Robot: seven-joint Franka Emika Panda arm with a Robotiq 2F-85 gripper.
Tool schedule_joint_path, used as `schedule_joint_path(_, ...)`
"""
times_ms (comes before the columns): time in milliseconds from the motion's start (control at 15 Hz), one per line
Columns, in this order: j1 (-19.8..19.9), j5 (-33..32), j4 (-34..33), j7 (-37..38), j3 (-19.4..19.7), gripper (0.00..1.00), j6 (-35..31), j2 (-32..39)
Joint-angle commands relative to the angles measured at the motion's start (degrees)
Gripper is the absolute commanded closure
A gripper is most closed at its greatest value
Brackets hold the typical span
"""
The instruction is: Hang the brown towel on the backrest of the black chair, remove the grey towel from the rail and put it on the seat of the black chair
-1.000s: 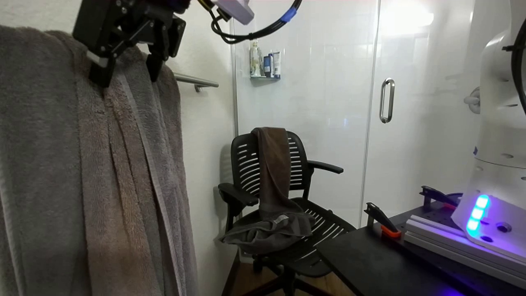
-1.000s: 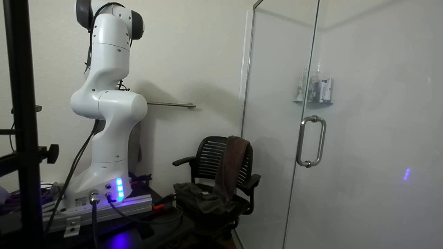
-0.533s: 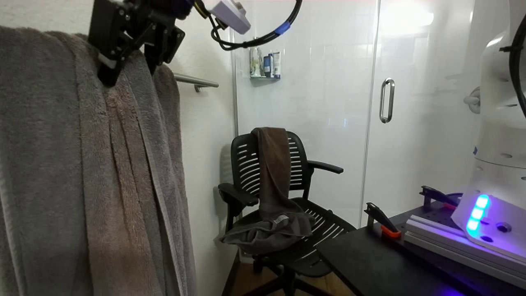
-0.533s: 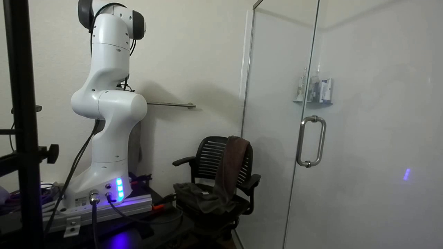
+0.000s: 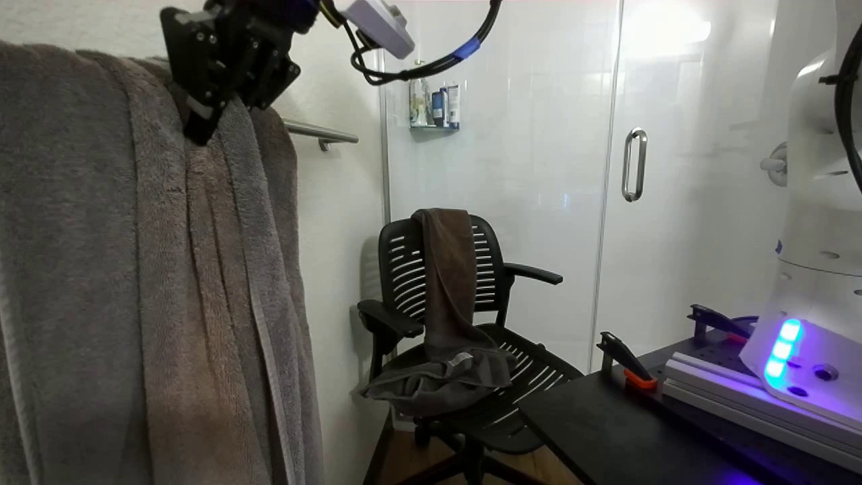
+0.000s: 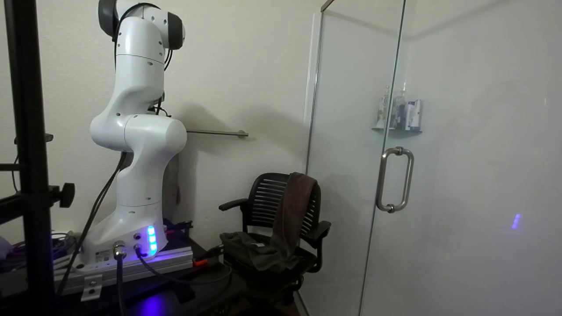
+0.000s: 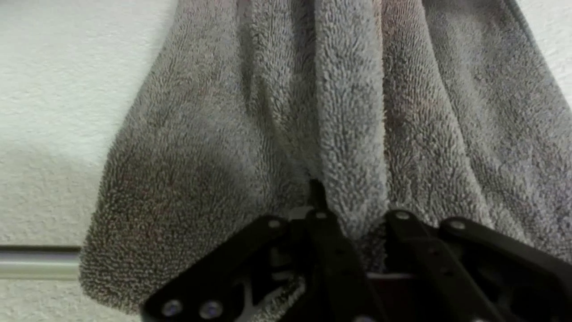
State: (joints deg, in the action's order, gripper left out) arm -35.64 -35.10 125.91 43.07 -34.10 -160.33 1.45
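Slung over the rail on the white wall, just short of the rail's bare end: the grey towel, very large, taupe-grey, thick and soft. In an exterior view, hanging in long vertical folds, warmer and browner through the middle, cooler grey on the broad panel beside, with a thin lighter edge along one fold. In the wrist view, plush and deep-napped, more shadowed near the rail.

Clamped in the pincer, close to the towel's top: one raised fold, with a finger on either side, one fingertip visible against the nap, the other hidden.

On the black chair, over the top edge of the backrest in both exterior views: the brown towel, narrow, limp, dark brown, with a fine curved edge line down its front, falling toward the seat. Heaped there, reaching toward the seat edge beneath an armrest: a rumpled dark grey cloth with a small pale tag. Whether joined to the brown towel or separate, impossible to tell.
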Motion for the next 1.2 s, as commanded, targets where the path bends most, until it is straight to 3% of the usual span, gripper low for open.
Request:
schedule_joint_path(0,-0.33,9.8,1.87,-3.98,-0.79,0.95,5.85,-6.1)
schedule_joint_path(133,-0.97,15.74,2.11,-6.61,-1.16,0.96,10.93,-12.27)
schedule_joint_path(333,0.34,16.24,2.1,-3.68,-2.58,0.96,16.72,-21.07)
schedule_joint_path(400,-0.95,14.72,2.07,-1.94,-1.27,0.96,18.19,-23.87)
schedule_joint_path(467,1.46,15.86,1.53,-2.2,-3.59,0.96,19.93,-27.04)
schedule_joint_path(933,8.82,15.63,-11.37,-3.26,-9.21,0.96,41.82,-42.04)
schedule_joint_path(1133,13.19,15.59,-19.43,-7.93,-11.58,0.96,50.05,-43.12)
